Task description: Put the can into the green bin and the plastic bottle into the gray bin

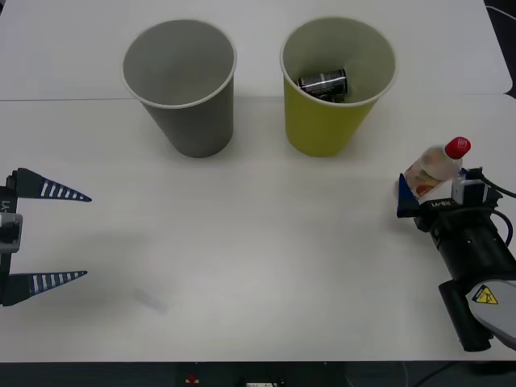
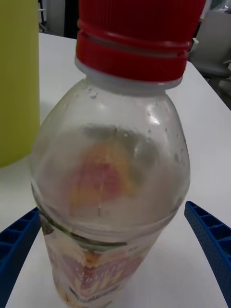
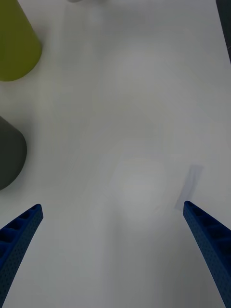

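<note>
Both grippers are showing blue ribbed tapered fingers (image 1: 50, 191), while the right arm (image 1: 472, 246) is wearing a black cylindrical wrist, black cables, and a yellow warning triangle sticker (image 1: 484, 295).

Left gripper (image 3: 115, 250) over bare white bench (image 3: 130, 120)

Its blue ribbed fingers (image 3: 19, 236) stand wide apart. The green bin (image 3: 17, 45) and the gray bin (image 3: 9, 154) stand near each other, apart.

White bench under even light

The white bench (image 1: 258, 266) spreads wide and matte, with a thin seam running across its far part. Soft shadows lie on it. Past its far edge, dim grey furniture stands in the room behind.
</note>
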`<state>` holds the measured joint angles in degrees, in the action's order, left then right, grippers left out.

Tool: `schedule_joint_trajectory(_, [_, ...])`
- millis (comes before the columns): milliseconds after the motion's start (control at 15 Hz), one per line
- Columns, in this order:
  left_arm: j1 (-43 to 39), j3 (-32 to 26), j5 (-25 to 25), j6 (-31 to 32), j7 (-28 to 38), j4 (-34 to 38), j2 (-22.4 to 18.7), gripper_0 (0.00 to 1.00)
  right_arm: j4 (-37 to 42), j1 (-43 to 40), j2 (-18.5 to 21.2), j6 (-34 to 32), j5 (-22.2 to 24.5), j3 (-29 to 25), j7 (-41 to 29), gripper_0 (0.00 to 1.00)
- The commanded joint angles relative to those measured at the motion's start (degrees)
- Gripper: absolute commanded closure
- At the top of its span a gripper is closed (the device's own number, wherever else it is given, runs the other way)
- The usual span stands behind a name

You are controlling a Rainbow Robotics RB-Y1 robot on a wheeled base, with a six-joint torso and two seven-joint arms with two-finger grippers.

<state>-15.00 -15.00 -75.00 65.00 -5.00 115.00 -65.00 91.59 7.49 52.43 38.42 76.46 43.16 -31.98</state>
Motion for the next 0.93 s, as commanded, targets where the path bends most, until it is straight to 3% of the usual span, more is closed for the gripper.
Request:
schedule_joint_trajectory(67, [0.0, 0.0, 0.0, 0.0, 0.0, 0.0, 0.0, 0.00, -1.5, 1.4, -0.8, 0.0, 0.0, 0.0, 0.0, 0.00])
schedule_joint_trajectory(533, [0.0, 0.0, 0.0, 0.0, 0.0, 0.0, 0.0, 0.00, -3.3, 2.9, -2.4, 0.6, 0.3, 0.0, -0.5, 0.00])
schedule_joint_trajectory(600, [0.0, 0.0, 0.0, 0.0, 0.0, 0.0, 0.0, 0.00, -3.3, 2.9, -2.4, 0.6, 0.4, 0.0, -0.5, 0.13])
schedule_joint_trajectory(667, [0.0, 0.0, 0.0, 0.0, 0.0, 0.0, 0.0, 0.00, -3.2, 2.9, -2.4, 0.6, 0.4, 0.0, -0.5, 0.61])
schedule_joint_trajectory(733, [0.0, 0.0, 0.0, 0.0, 0.0, 0.0, 0.0, 0.00, -3.3, 3.0, -2.4, 0.6, 0.5, 0.0, -0.5, 1.00])
schedule_joint_trajectory(933, [0.0, 0.0, 0.0, 0.0, 0.0, 0.0, 0.0, 0.00, -3.3, 3.0, -2.3, 0.6, 0.4, 0.0, -0.5, 1.00])
